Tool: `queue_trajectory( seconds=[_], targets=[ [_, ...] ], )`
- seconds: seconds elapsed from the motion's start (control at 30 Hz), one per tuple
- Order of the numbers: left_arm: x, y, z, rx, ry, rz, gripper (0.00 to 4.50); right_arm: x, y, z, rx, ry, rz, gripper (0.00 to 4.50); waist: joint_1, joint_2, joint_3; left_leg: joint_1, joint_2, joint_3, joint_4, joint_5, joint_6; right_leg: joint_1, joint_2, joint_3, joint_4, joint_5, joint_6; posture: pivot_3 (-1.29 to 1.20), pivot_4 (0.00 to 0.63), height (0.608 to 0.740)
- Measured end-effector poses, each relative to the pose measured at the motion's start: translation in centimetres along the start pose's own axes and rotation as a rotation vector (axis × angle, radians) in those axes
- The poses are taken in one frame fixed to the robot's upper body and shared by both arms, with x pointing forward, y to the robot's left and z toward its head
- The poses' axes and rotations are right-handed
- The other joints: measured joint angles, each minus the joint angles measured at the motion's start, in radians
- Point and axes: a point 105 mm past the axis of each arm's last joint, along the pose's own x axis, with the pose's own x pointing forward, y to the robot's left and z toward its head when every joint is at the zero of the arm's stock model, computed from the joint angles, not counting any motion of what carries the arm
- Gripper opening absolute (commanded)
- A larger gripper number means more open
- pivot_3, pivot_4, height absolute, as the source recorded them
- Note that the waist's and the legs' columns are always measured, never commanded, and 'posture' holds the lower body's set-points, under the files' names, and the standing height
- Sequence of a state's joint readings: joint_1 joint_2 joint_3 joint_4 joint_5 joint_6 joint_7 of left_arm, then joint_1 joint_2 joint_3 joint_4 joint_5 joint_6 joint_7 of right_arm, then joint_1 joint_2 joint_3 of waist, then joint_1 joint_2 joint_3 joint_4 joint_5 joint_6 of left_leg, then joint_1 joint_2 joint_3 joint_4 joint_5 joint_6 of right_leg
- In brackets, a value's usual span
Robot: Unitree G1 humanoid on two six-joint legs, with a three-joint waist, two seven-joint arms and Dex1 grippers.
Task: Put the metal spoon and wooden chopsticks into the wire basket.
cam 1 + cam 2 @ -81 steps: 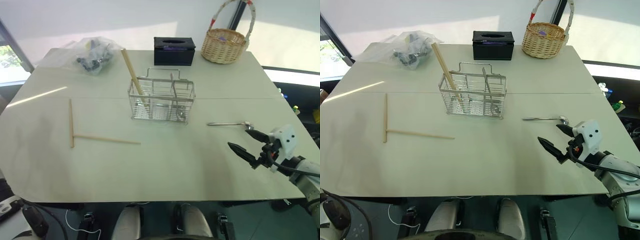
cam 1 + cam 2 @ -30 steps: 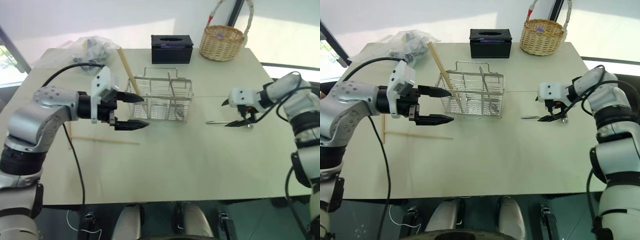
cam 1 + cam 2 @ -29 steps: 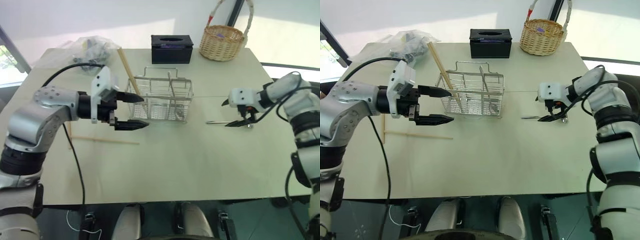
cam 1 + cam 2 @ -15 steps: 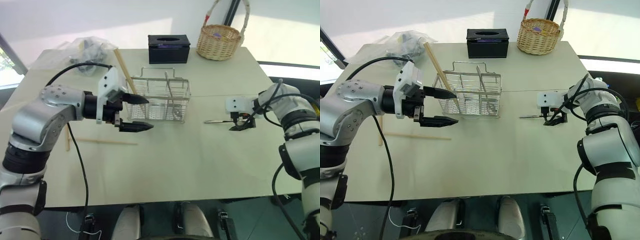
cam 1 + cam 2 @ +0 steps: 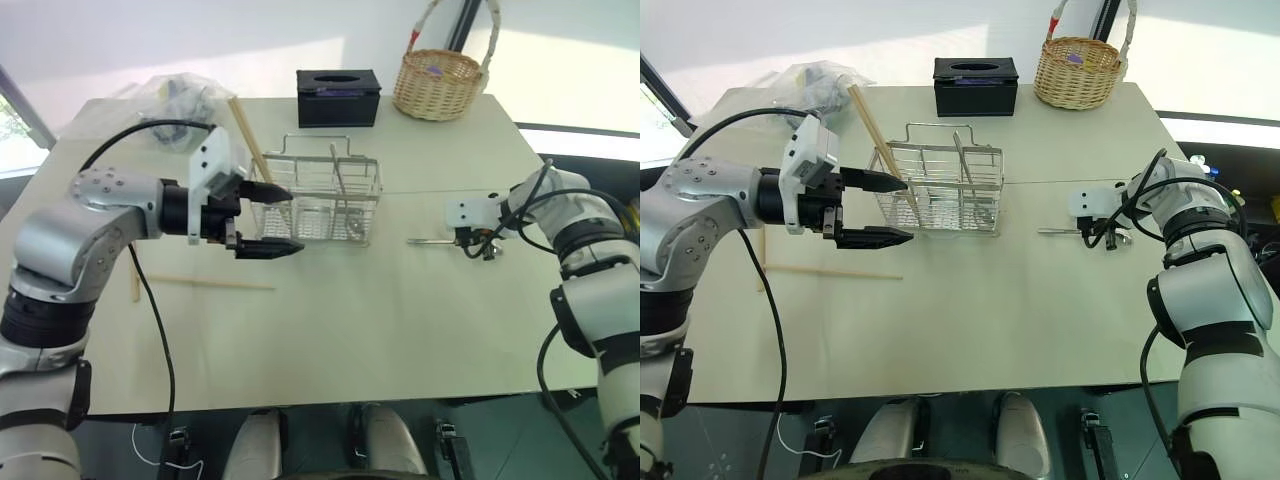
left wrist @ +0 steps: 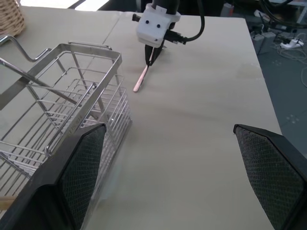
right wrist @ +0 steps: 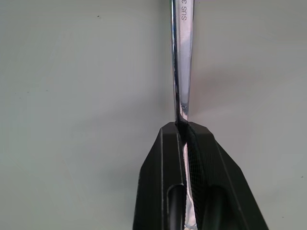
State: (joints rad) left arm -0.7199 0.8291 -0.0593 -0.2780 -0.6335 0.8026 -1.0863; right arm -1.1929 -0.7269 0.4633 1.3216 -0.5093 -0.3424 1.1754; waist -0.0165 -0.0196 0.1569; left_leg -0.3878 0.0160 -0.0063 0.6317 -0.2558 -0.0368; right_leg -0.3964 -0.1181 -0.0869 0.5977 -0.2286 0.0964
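The metal spoon (image 5: 428, 241) lies on the table at the right, handle toward the wire basket (image 5: 325, 200). My right gripper (image 5: 472, 243) points down at the spoon's bowl end and is shut on the handle; the right wrist view shows the spoon (image 7: 181, 57) pinched between the black fingertips. Two wooden chopsticks lean in the basket's left end. Another chopstick (image 5: 210, 284) lies flat on the table at the left. My left gripper (image 5: 268, 217) hangs open just left of the basket, empty, its fingers (image 6: 84, 172) framing the basket (image 6: 62, 110).
A black tissue box (image 5: 337, 97), a round wicker basket (image 5: 432, 85) and a clear plastic bag (image 5: 180, 100) stand along the table's far edge. A fourth stick (image 5: 135, 288) lies partly behind my left arm. The table's right edge (image 5: 560, 300) runs close to the spoon.
My right gripper has sunk a little onto the spoon and closed on its handle. The left gripper has stayed open beside the basket.
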Motion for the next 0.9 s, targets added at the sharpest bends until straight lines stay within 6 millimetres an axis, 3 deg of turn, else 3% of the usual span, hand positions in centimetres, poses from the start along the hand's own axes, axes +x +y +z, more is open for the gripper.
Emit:
queue_trajectory(
  seconds=[0.2, 0.4, 0.5, 0.63, 0.77, 0.9],
  targets=[
    [-0.1, 0.5, -0.2, -0.018, -0.008, 0.013, 4.5, -0.1, 0.1, 0.3, -0.003, -0.022, 0.011, 0.03, -0.001, 0.0, 0.0, 0.0, 0.0, 0.0, 0.0, 0.0, 0.0, 0.0, 0.0, 0.0, 0.0, 0.0, 0.0, 0.0, 0.15, 0.706],
    [0.0, 1.4, 0.3, -0.006, -0.043, 0.043, 4.5, -0.7, -0.8, 2.9, 0.033, -0.19, -0.014, 0.03, -0.001, 0.0, 0.0, 0.0, 0.0, 0.0, 0.0, 0.0, -0.001, 0.0, 0.0, 0.0, 0.0, 0.0, 0.0, 0.0, 0.15, 0.706],
    [-0.3, 1.9, 0.7, 0.007, -0.058, 0.065, 4.5, -2.4, -2.1, 4.0, 0.008, -0.255, -0.071, 0.03, 0.0, 0.001, 0.001, 0.0, 0.0, 0.0, 0.0, 0.0, -0.001, 0.0, 0.0, 0.0, 0.0, 0.0, 0.0, 0.0, 0.15, 0.706],
    [-0.9, 2.5, 0.9, -0.004, -0.076, 0.103, 4.5, -5.2, -3.7, 4.0, 0.016, -0.319, -0.192, 0.03, 0.004, 0.001, 0.001, -0.001, 0.0, 0.0, 0.0, 0.0, -0.001, 0.001, 0.0, 0.0, 0.0, 0.001, 0.001, 0.0, 0.15, 0.706],
    [-1.7, 2.9, 1.5, 0.004, -0.103, 0.144, 4.5, -8.9, -6.2, 4.8, 0.109, -0.454, -0.398, 0.03, 0.002, 0.001, 0.001, 0.0, 0.0, 0.0, 0.0, 0.0, -0.001, 0.001, 0.0, 0.0, 0.0, 0.001, 0.001, 0.0, 0.15, 0.706],
    [-1.9, 3.0, 1.6, 0.01, -0.107, 0.159, 4.5, -11.6, -7.7, 6.9, 0.214, -0.637, -0.566, 0.03, 0.001, 0.001, 0.001, 0.001, 0.0, 0.0, 0.0, 0.0, -0.001, 0.002, 0.0, 0.0, 0.0, 0.001, 0.001, 0.0, 0.15, 0.706]
  ],
)
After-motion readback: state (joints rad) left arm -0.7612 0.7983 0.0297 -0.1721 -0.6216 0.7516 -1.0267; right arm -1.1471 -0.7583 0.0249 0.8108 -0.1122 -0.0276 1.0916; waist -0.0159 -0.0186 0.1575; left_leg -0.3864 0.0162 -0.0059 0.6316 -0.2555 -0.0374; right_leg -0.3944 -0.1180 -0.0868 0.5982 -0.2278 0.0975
